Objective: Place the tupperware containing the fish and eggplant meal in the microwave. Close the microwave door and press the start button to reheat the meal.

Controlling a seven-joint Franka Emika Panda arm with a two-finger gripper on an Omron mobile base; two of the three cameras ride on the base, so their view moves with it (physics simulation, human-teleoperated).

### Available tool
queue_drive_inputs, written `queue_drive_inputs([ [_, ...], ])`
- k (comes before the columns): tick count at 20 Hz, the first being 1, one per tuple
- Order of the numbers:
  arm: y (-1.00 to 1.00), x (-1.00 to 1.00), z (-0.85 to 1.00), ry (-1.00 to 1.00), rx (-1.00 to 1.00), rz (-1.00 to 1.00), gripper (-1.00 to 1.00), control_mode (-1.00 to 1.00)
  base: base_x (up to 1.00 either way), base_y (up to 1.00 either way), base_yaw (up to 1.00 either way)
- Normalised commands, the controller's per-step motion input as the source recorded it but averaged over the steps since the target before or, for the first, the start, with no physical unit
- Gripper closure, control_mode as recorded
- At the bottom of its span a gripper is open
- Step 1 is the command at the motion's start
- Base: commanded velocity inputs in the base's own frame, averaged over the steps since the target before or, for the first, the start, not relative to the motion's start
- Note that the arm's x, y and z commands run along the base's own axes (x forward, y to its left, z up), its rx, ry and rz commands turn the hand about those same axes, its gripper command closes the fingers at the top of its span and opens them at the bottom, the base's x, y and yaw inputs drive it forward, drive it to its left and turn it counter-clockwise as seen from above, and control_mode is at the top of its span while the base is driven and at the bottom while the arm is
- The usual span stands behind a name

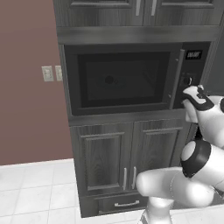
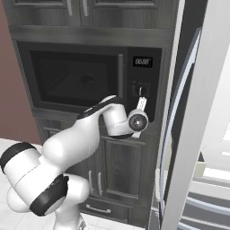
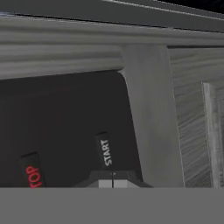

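The microwave (image 1: 131, 78) sits built into dark grey wood cabinetry, and the microwave door (image 1: 122, 78) is shut flat against its front, its long vertical bar handle (image 1: 176, 78) running down the door's right edge. Through the dark glass a faint round shape shows inside, too dim to make out, so the tupperware and its meal cannot be told from here.

The hand (image 2: 141, 99) is up at the control panel (image 2: 143, 83) on the microwave's right side, below the digital display (image 2: 143, 61). Its fingers are closed together with nothing between them. In the hand view the closed tips (image 3: 112, 178) point straight at a button marked START (image 3: 105, 151), right at it; whether they touch cannot be told. A second button with red lettering, partly cut off, lies just beside it (image 3: 32, 173). Both sit on the black panel, which a grey wood frame (image 3: 151, 127) borders on one side.

Around the microwave: upper cabinet doors (image 1: 144, 8) with pale handles above, two lower cabinet doors (image 1: 131, 157) with handles below, and a drawer (image 1: 127, 203) near the floor. The white arm (image 2: 72, 139) crosses in front of the lower cabinets. A reddish wall (image 1: 26, 87) with pale switch plates (image 1: 51, 73) stands left of the cabinetry. To the right, a white fridge (image 2: 202, 117) stands close by, its door swung open with shelves showing. The floor (image 1: 30, 188) is pale tile.
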Motion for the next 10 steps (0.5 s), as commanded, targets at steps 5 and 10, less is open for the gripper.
queue_drive_inputs([
  [5,-0.02,0.23,-0.07,0.00,0.00,-0.02,1.00,-1.00,0.00,0.00,0.00],
  [10,-0.03,0.23,-0.12,0.00,0.00,-0.02,1.00,-1.00,0.00,0.00,0.00],
])
